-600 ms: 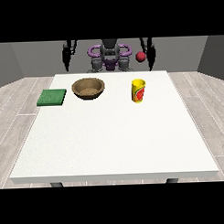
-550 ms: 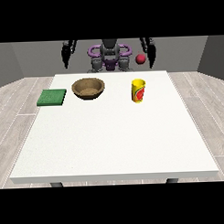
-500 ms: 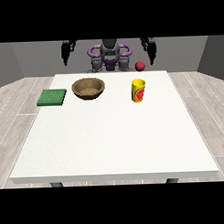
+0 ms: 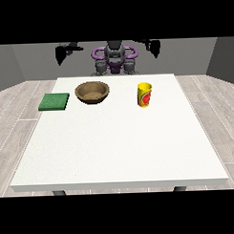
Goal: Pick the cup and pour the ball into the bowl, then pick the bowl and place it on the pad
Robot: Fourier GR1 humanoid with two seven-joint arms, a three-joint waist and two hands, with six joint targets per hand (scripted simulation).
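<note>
— Up at the far edge of the worktop [image 4: 115, 152], what are the fingers doing?

— Impossible to tell from here. The hand at the view's left [image 4: 62, 52] and the hand at the view's right [image 4: 153, 46] both hang raised beside the robot's shoulders, well behind the far edge, and each reads only as a small dark shape. Neither appears to touch or carry anything.

— And the things they are meant to handle?

— All three sit in a row toward the far edge. The yellow cup [image 4: 145, 95] with its red marking stands upright on the right side of that row, apart from everything else. The brown bowl [image 4: 92, 92] rests left of the middle, near the far edge, mouth up, and the green pad [image 4: 54, 101] lies flat close to the far left corner, just beside the bowl but not touching it.

— Is the ball in the cup?

— It cannot be seen; the cup's mouth gives no view inside from this side.

— Why this layout?

— By my reading, it follows the order of the job: cup, bowl, pad, right to left, so the pour goes sideways into the bowl and the bowl then shifts one place over onto the pad. The raised hands suggest the work has not begun, and the hand at the view's right looks the nearer one for the cup.

— What calls for care?

— Probably keeping the cup upright until it is over the bowl.
</note>
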